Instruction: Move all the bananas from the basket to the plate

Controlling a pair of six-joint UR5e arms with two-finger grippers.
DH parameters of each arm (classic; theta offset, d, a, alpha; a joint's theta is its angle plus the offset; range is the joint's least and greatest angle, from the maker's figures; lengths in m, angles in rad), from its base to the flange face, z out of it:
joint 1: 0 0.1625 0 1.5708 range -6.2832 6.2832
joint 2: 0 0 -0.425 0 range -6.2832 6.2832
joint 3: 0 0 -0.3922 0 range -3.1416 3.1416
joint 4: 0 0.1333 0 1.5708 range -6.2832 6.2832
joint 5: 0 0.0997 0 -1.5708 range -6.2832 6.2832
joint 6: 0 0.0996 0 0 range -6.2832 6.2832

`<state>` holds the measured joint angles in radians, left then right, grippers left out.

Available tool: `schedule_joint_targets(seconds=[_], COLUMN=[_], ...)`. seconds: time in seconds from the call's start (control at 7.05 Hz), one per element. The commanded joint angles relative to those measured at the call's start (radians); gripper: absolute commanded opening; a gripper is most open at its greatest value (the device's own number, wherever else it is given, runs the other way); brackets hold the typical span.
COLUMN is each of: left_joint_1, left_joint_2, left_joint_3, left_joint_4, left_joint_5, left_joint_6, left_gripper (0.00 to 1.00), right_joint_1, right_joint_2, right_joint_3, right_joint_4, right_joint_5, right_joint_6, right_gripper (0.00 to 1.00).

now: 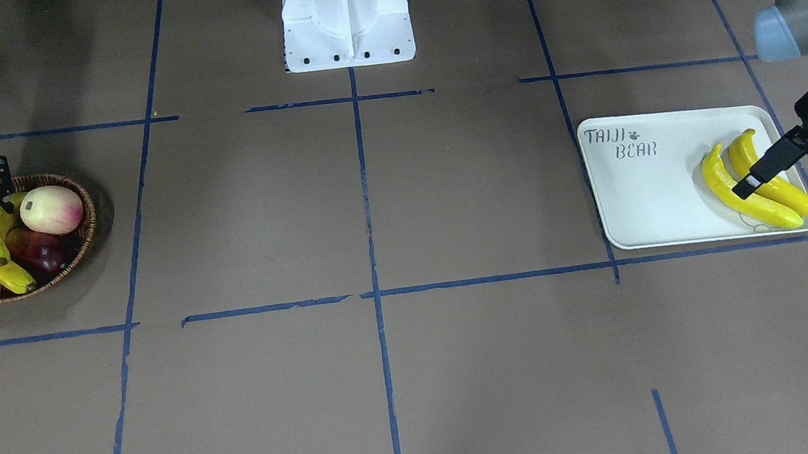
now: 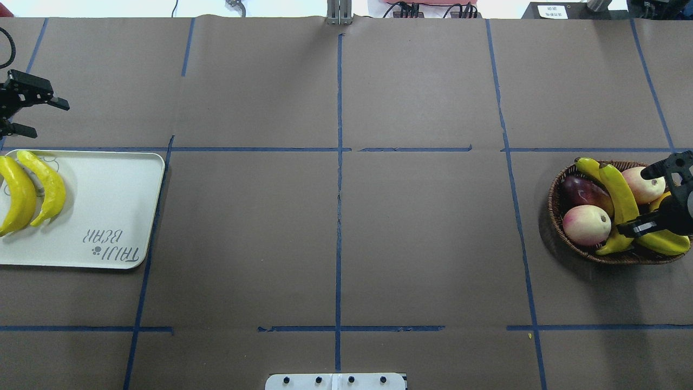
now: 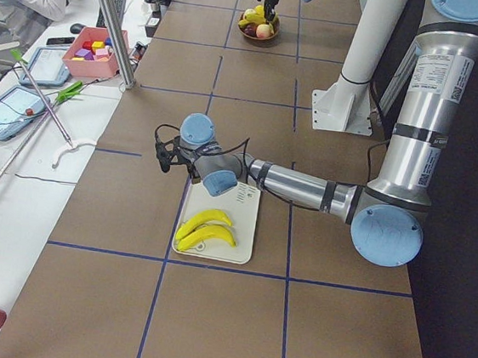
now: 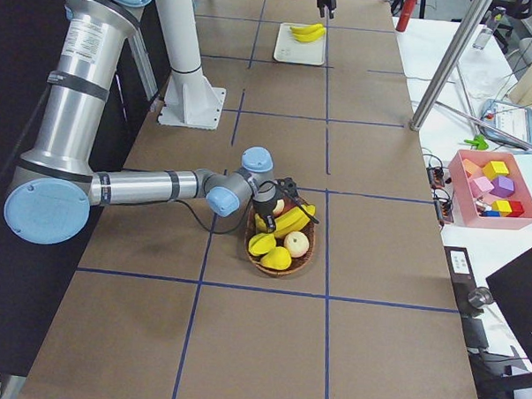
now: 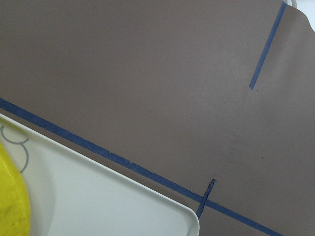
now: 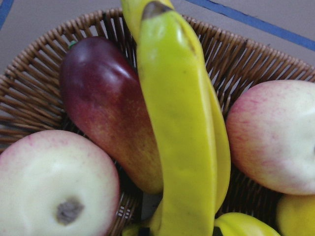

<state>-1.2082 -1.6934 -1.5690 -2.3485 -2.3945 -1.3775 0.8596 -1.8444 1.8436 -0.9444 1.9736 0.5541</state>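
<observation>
Right tool (image 2: 633,201): jaws partly open over the basket (image 2: 553,207), apparently straddling one of its bananas (image 2: 620,197) without pinching it. Left tool (image 2: 51,119): spread, empty, near the plate (image 2: 108,200) carrying two plated bananas (image 2: 48,187).

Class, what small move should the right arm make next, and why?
Probably lower the right gripper and close its fingers on the long banana. They stand open over that banana in the basket, and only two bananas lie on the plate.
</observation>
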Motion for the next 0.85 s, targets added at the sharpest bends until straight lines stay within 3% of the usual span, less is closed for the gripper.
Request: schedule_joint_targets(seconds=[0.0,0.28,0.43,0.57,0.71], left_joint_1=[0.001,0.009,0.009,0.009,0.009], left_joint_2=[0.0,0.0,0.0,0.0,0.0], left_joint_3=[0.003,0.003,0.003,0.003,0.003], left_joint_4=[0.0,0.0,0.0,0.0,0.0], left_joint_5=[0.0,0.002,0.002,0.002,0.002], left_joint_6=[0.0,0.0,0.0,0.0,0.0], left_gripper=[1.0,1.0,1.0,1.0,1.0], right_joint_1=[-0.008,-0.01,-0.011,-0.008,-0.007], right_joint_2=[0.002,0.007,0.011,0.013,0.013], right_joint_3=[-0.004,-0.01,-0.018,-0.015,-0.009], right_joint_4=[-0.001,-0.001,-0.001,-0.001,-0.001], right_joint_5=[-0.019,-0.019,-0.024,-0.025,-0.021], right_joint_6=[0.0,0.0,0.0,0.0,-0.003], right_gripper=[0.51,0.51,0.39,0.14,0.01])
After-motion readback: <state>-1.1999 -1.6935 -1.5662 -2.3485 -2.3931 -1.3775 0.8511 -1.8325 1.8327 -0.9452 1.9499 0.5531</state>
